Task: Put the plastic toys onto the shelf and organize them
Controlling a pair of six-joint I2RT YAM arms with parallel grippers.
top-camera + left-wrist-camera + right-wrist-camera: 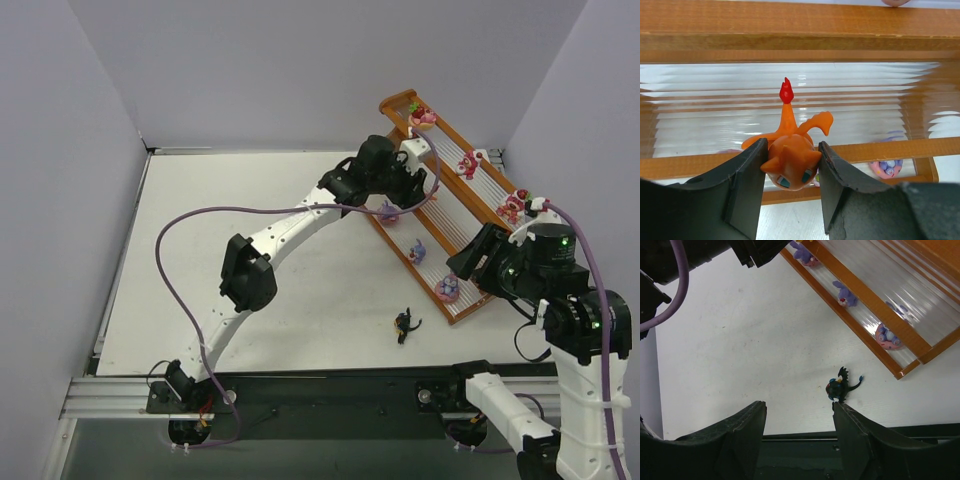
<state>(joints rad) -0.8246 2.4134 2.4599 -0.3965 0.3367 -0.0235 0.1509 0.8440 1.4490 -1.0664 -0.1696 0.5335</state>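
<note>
Two toys aren't shelved yet. The orange figurine (790,167) is pinched by the head in your left claw (792,147), fingers narrowed onto both sides of it and its flame tail pointing at the shelf (800,30). It hangs just in front of the middle tier's slatted floor, not touching.

Likely reason for that tier: the top one carries three pink-red bears (468,163) and the bottom one three purple figurines (845,295). The middle looks bare, so orange starts its own row. With the grip on the head only, I'd expect it to tip on release, so clear the front rim first.

The black winged figurine (841,386) lies on the worktop (740,340), near the shelf's lower end. Your right claw (799,410) hovers above it, jaws wide and holding nothing. That reads as staged for the next pick.
</note>
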